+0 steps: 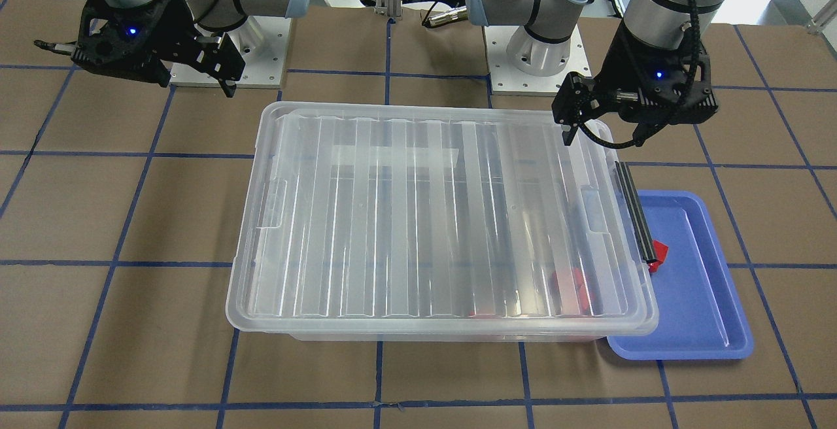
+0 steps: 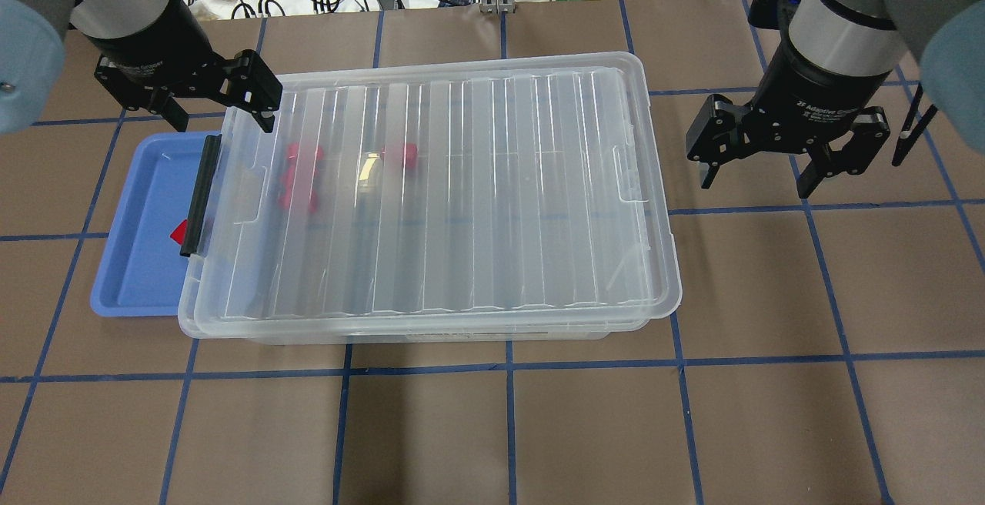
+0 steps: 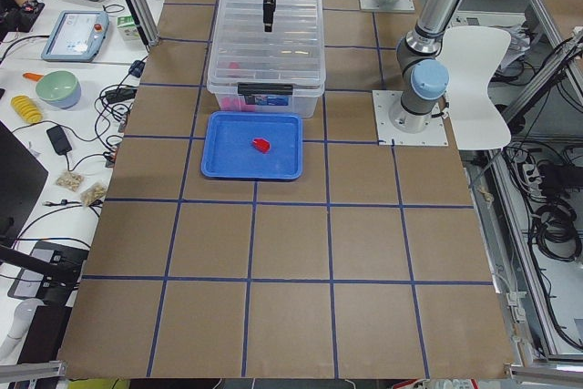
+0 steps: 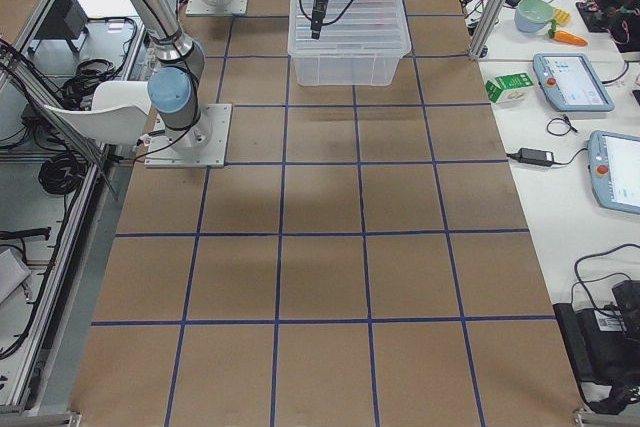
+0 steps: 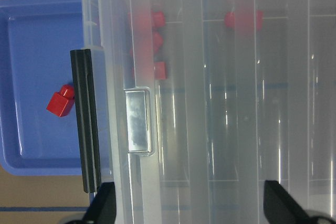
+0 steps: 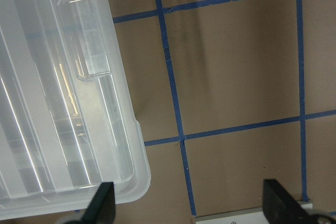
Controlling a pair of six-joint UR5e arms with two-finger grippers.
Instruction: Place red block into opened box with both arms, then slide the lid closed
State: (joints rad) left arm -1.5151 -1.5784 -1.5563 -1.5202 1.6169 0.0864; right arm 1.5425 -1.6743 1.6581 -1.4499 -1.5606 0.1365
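Well, the red block [image 5: 60, 100] I mean to handle lies alone in the blue tray [image 2: 131, 259], just beside the black bar [image 2: 198, 193] at the left end of the box [image 2: 663, 289], and outside the box. I judge it light, rigid and smooth, small enough to squirt out of a careless pinch. I would close on its flat sides, low down, not on the stud at its end.

The lid [image 2: 462, 197] lies over the box and covers almost the whole opening, sitting slightly toward the tray end. I cannot tell whether it is seated. It looks thin, springy and slick, so I would push on a short edge or hook the notch [image 5: 137, 120] rather than squeeze the ribbed middle, which I expect would bow.

Through the lid I see other red blocks [image 2: 298, 175] already inside: a cluster near the left end and one more nearer the middle. As things lie, the lid would have to slide back before the tray's block could go in.

My left gripper [image 2: 222, 116] hangs above the box's far left corner, jaws spread wide with nothing between them. My right gripper [image 2: 756, 182] hovers over the table [image 2: 769, 297] just beside the box's right end, equally wide apart and empty.
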